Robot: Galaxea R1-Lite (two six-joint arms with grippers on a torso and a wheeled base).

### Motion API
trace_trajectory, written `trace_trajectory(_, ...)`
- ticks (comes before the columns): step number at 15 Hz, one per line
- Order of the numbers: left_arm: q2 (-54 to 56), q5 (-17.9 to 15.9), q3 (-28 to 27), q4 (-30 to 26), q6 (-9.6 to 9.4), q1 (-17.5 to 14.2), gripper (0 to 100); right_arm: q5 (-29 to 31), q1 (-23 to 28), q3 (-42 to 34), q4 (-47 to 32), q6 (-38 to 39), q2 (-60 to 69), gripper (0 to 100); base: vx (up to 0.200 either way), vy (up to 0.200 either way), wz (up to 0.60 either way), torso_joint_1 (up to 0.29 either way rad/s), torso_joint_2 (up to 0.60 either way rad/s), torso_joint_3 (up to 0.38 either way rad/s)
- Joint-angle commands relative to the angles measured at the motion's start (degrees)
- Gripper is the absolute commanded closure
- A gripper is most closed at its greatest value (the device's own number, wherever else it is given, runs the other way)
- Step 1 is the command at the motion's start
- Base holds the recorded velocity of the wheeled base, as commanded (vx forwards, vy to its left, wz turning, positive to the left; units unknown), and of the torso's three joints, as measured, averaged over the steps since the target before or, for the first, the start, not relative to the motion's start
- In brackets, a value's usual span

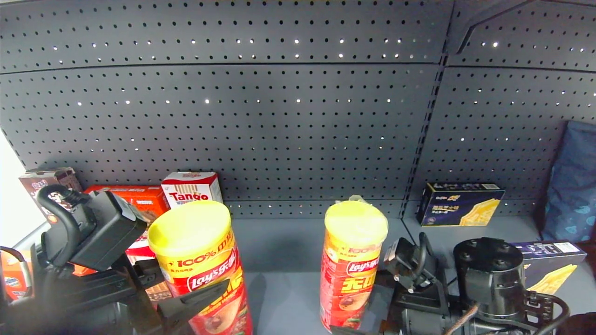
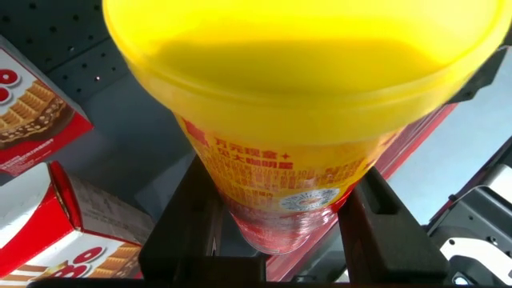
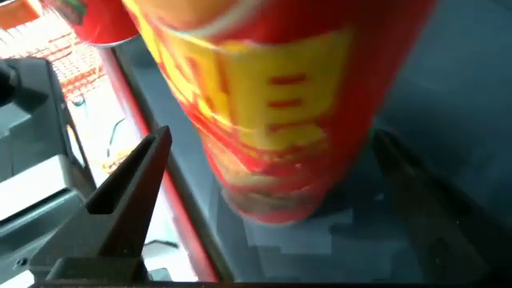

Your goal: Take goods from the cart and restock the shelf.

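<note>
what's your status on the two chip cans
Left pincer shut on left chip can. Right pincer open around right chip can, standing on shelf. Snack boxes close behind left chip can.

Head camera looks forward and down onto the shelf (image 1: 288, 251). Each wrist camera sits very close against a can the head view shares: left can (image 1: 200, 260) at 7 o'clock, right can (image 1: 351, 265) at 5 o'clock.

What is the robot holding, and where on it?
Left gripper grips one chip can by its middle; the right gripper, jaws open, flanks the other can, unheld.
</note>
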State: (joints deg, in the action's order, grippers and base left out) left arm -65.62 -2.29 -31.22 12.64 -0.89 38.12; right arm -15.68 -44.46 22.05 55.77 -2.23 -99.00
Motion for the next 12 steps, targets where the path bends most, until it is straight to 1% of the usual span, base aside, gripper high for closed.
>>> trace_trajectory(1, -0.03, 0.01, -0.07, 0.01, 0.01, 0.02, 100, -0.06, -0.01, -1.93, -0.14, 0.03, 2.58, 0, 0.0, 0.0, 0.0, 0.0, 0.0, 0.0)
trace_trajectory(8, -0.03, 0.01, 0.02, -0.07, 0.01, -0.06, 100, -0.49, 0.16, -7.55, -0.14, 0.03, 8.56, 0, 0.0, 0.0, 0.0, 0.0, 0.0, 0.0)
trace_trajectory(10, -0.03, 0.01, 0.11, -0.07, 0.01, -0.06, 100, -0.67, 0.16, -7.64, -0.05, 0.03, 8.65, 0, 0.0, 0.0, 0.0, 0.0, 0.0, 0.0)
trace_trajectory(12, 0.06, 0.01, 0.37, -0.07, 0.01, 0.02, 100, -2.43, 0.25, -6.5, 0.04, 0.03, 7.15, 0, 0.0, 0.0, 0.0, 0.0, 0.0, 0.0)
